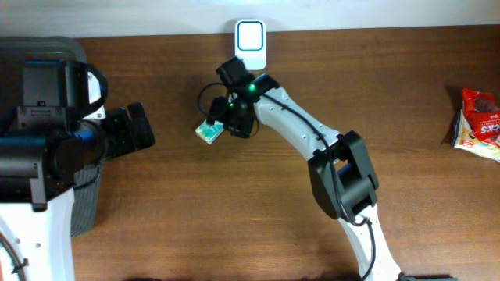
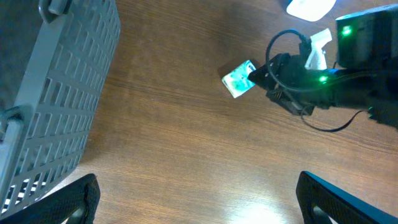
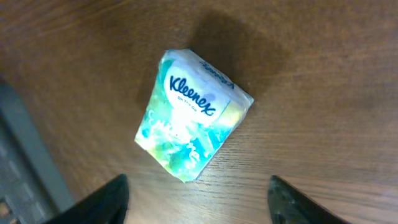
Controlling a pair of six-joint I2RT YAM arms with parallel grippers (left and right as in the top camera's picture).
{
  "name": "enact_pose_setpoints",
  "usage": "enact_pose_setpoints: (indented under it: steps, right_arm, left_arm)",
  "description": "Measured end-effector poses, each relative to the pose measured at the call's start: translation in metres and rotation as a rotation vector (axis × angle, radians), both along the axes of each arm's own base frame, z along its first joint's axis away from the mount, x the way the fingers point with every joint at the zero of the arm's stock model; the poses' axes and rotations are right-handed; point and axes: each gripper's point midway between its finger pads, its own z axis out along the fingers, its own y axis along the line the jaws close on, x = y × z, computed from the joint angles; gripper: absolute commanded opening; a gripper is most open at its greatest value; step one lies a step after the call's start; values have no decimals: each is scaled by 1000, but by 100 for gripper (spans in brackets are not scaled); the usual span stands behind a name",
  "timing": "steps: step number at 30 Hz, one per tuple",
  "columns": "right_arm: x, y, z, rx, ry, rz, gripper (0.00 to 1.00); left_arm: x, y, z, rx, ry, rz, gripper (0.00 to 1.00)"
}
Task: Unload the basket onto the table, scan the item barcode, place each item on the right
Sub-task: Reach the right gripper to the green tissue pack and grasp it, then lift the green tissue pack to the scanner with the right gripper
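Open room: the surface is bare wood across its middle and along the near edge. The far edge is close behind my right arm's work area.

Right gripper: fingers apart, hanging over the tissue pack, one finger to each side of it in the wrist view. Neither finger touches the pack, and nothing is held.

Left gripper: fingers wide apart and empty, near the left edge, well apart from the pack.

Tissue pack: lies on the surface in the far half, a little left of the middle. It is a small soft packet in teal, green and white print. A white label with blue "Kleenex" lettering faces up. It sits skewed to the wood grain.

Around:
- The white scanner stands at the middle of the far edge, near the pack, with my right wrist between them.
- The grey slatted basket is at the left edge beside my left arm.
- The red snack packet is at the right edge, well apart.
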Motion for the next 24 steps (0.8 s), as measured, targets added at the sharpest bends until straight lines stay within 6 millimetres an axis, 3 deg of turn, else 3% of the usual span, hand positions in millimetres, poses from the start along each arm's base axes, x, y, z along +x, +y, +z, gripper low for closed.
enact_pose_setpoints:
  steps: [6,11,17,18,20,24]
  right_arm:
    - [4,-6,-6,-67,-4,-124,59]
    - [3,-11,-23,-87,-1,-166,57]
    - [-1,10,-37,-48,-46,-154,56]
    - [-3,13,-37,-45,-48,-149,54]
    - [-6,19,-37,-41,-51,-140,37]
    - [-8,21,-37,-42,-51,-135,34]
  left_arm:
    - [0,0,0,0,0,0,99]
    - [0,0,0,0,0,0,99]
    - [0,0,0,0,0,1,99]
    - [0,0,0,0,-1,0,99]
    - [0,0,0,0,0,0,99]
    - [0,0,0,0,0,0,99]
